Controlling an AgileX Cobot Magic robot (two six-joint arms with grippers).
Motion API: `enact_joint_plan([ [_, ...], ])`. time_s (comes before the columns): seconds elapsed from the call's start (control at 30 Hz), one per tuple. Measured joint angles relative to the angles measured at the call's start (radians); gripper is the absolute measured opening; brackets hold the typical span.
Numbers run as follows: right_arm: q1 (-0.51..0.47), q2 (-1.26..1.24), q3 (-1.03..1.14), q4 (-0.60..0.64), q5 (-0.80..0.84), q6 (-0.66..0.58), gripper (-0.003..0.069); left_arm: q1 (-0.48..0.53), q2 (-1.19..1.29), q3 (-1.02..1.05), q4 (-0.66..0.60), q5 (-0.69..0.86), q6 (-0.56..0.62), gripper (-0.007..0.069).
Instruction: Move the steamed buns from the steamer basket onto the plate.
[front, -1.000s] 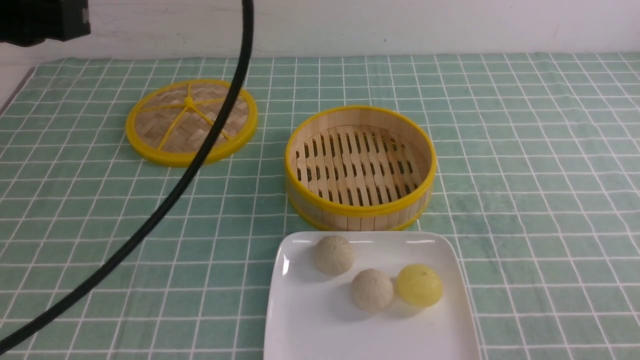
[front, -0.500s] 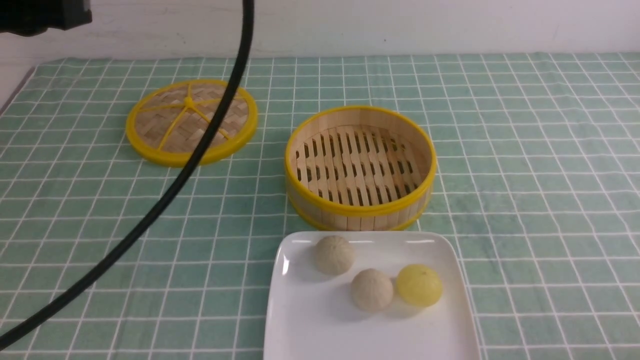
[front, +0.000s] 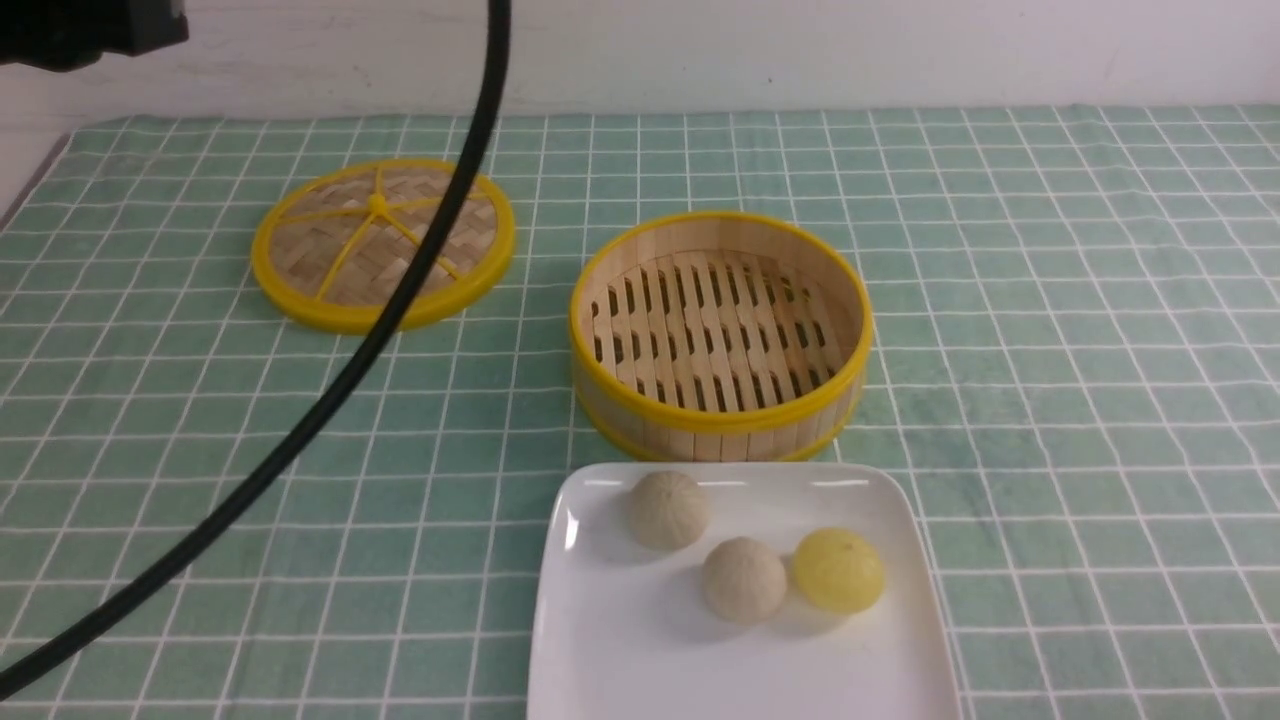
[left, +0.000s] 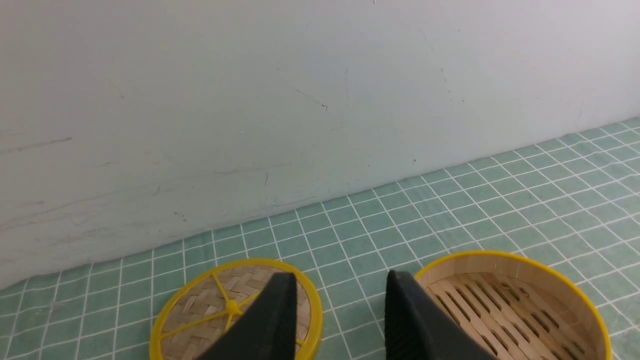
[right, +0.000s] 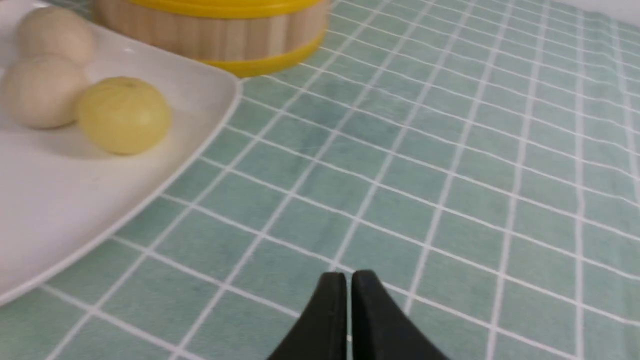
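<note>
Three steamed buns lie on the white plate (front: 640, 650) at the front: a beige bun (front: 668, 510), a second beige bun (front: 743, 579) and a yellow bun (front: 838, 570). Behind the plate stands the bamboo steamer basket (front: 720, 400) with nothing in it. In the left wrist view my left gripper (left: 340, 282) hangs high above the cloth, open and empty, between the lid and the steamer basket (left: 540, 272). My right gripper (right: 348, 280) is shut with nothing in it, low over the cloth to the right of the plate (right: 60, 200) and the yellow bun (right: 124, 115).
The flat woven lid (front: 382, 243) with yellow rim lies at the back left on the green checked cloth. A black cable (front: 400, 300) sweeps across the left of the front view. A white wall (front: 800, 50) closes the back of the table.
The black cable and the dark arm part at the top left have shifted slightly. Buns, plate, basket and lid stay where they were.
</note>
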Motion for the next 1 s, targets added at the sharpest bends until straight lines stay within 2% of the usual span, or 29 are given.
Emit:
enact_joint_plan([
  [0.07,-0.102,0.000,0.000,-0.001,0.000,0.000,0.0048,0.000,0.000,0.000,0.000,0.000,0.000,0.0278],
  [0.17,-0.174,0.000,0.000,-0.014,-0.001,0.000,0.0052,0.000,0.000,0.000,0.000,0.001,0.000,0.0278],
  [0.47,-0.468,0.000,0.000,-0.052,-0.001,0.000,0.0063,0.000,0.000,0.000,0.000,0.013,0.000,0.0278],
  [0.6,-0.511,0.000,0.001,-0.053,-0.001,0.000,0.0069,0.000,0.000,0.000,0.000,0.022,0.000,0.0278],
  [1.0,-0.515,0.000,0.001,-0.100,-0.003,0.000,0.0083,0.000,0.000,0.000,0.000,0.029,0.000,0.0278],
])
